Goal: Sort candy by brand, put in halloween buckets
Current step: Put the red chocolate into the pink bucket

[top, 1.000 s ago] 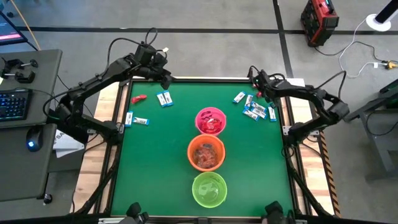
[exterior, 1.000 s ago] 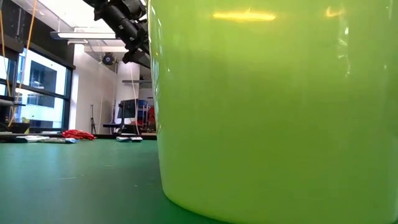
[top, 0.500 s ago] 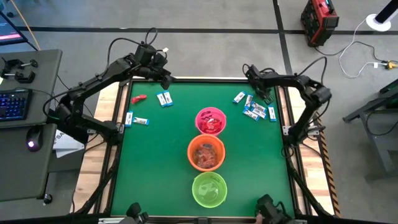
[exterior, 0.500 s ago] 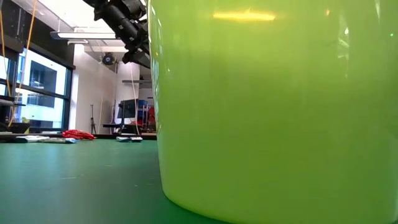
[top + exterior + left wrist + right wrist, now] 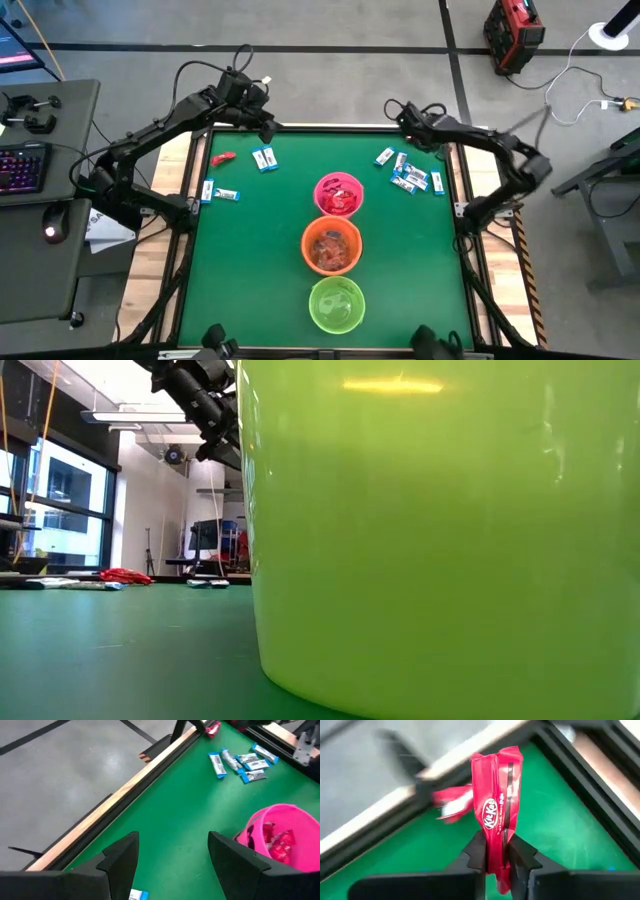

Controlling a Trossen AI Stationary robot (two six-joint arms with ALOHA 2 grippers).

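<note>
Right gripper (image 5: 496,854) clenched on a red candy (image 5: 498,815) above the table's far right corner, near scattered blue-and-white packets (image 5: 410,176). Left gripper (image 5: 172,857) spread wide, nothing held, over the far left edge. Pink (image 5: 339,195), orange (image 5: 331,245), green buckets (image 5: 336,304) lined up mid-table

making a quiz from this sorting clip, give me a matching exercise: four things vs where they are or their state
Things:
1. pink bucket
2. green bucket
3. right gripper
4. left gripper

Places or states:
A. open, at the table's far left corner
B. far end of the bucket row
C. shut on a red candy
D. near end of the bucket row

Pairs: 1-B, 2-D, 3-C, 4-A
</note>
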